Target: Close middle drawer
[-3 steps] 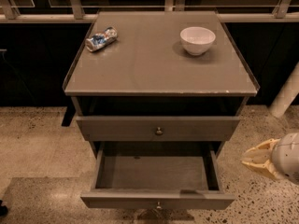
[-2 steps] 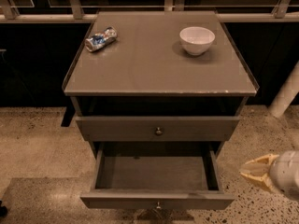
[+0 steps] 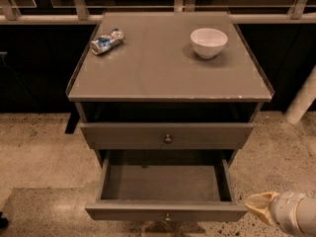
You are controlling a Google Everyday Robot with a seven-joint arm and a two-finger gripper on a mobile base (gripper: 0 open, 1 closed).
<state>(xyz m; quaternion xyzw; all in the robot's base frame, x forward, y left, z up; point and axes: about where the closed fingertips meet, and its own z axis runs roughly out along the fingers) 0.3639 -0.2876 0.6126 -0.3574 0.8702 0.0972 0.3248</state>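
Observation:
The middle drawer (image 3: 165,210) is a grey wooden drawer pulled far out of the grey cabinet (image 3: 168,63). Its deep plain box (image 3: 163,181) holds nothing, and a small round metal knob (image 3: 168,217) sits on its flat front. Above it, the upper drawer is nearly shut and has its own knob. My gripper (image 3: 257,207), tan-tipped on a white wrist, is at the lower right, just beside the right end of the open drawer's front and not visibly touching it.
A white bowl (image 3: 208,42) and a crushed can (image 3: 106,41) sit on the cabinet top. A white post (image 3: 302,102) stands at the right. Dark panels and a rail run behind the cabinet. Speckled floor (image 3: 39,157) lies on both sides.
My gripper has moved down and a little left, closer to the right end of the open drawer's front. The drawers, bowl and can have not moved.

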